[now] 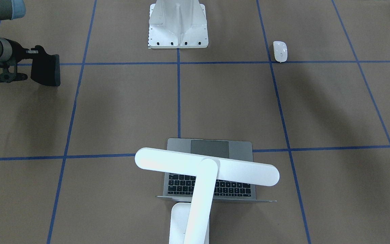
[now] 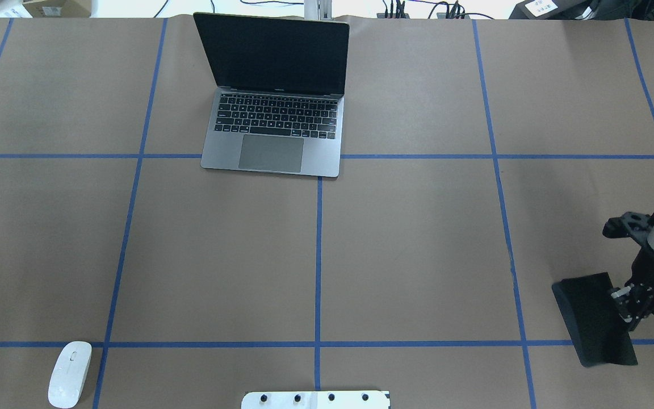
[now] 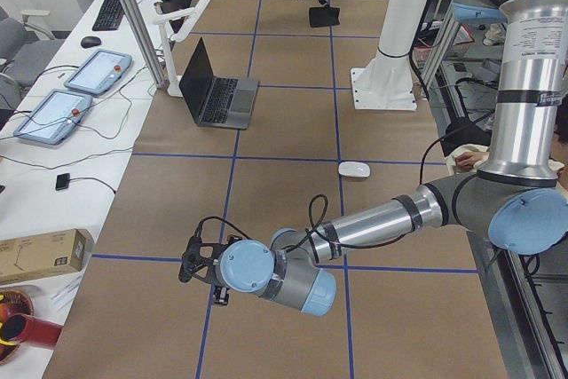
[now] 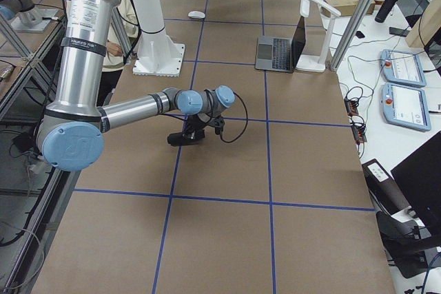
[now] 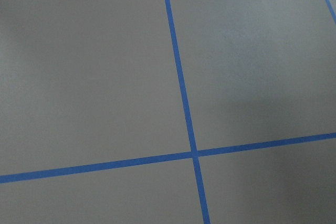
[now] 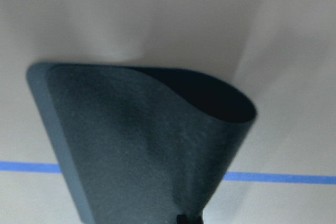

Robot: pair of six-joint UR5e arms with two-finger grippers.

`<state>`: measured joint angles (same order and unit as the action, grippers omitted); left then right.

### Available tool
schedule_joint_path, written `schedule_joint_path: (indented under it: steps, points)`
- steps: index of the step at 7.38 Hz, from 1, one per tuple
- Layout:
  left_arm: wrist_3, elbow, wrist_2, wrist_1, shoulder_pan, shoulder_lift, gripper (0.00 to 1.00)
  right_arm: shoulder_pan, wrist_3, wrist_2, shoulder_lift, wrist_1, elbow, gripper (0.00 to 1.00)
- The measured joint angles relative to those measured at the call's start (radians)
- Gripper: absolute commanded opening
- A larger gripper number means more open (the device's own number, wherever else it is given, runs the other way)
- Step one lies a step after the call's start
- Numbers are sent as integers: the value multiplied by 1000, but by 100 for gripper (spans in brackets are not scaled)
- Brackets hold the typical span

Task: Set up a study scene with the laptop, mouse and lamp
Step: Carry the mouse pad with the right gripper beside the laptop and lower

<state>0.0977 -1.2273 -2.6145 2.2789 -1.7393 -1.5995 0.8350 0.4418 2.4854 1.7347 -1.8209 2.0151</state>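
The open space-grey laptop [image 2: 273, 113] stands at the far middle of the table, its screen dark. The white lamp [image 1: 205, 166] stands behind it, its bar head over the keyboard. The white mouse [image 2: 70, 374] lies alone near the robot's left front, on a blue line. My right gripper [image 2: 622, 301] is shut on one edge of a black mouse pad [image 2: 594, 318]. The pad [image 6: 147, 156] is bent and held low over the table at the right. My left gripper [image 3: 191, 259] shows only in the exterior left view, high over bare table. I cannot tell whether it is open or shut.
The white bolted pedestal [image 1: 178, 23] stands at the robot's side of the table, in the middle. Blue tape lines grid the brown table top [image 2: 418, 250]. A side bench with tablets [image 3: 75, 86] runs beyond the table's far edge.
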Motion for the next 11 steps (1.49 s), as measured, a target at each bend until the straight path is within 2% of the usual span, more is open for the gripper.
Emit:
schedule_joint_path:
  steps: [1,4,5,7,8,9,11]
  points:
    - [-6,0,-1,-1,-1,2,100,54,1,2,-70,-40,20,0]
    - [-13,-1,-1,-5,-2,3,100,159,8,-4,-406,-279,55,0]
    - [-15,-1,-4,-6,-1,3,100,167,28,-9,-510,-337,44,0]
    - [-16,-1,-21,-7,-2,2,100,156,80,-19,-651,-367,-14,0]
    - [-17,0,-25,-7,-3,2,100,139,107,-38,-687,-352,-37,0]
    - [-18,0,-27,-7,-4,1,100,116,166,-63,-704,-278,-68,0]
    - [-18,0,-28,-6,-6,1,100,71,300,-114,-725,-65,-165,0]
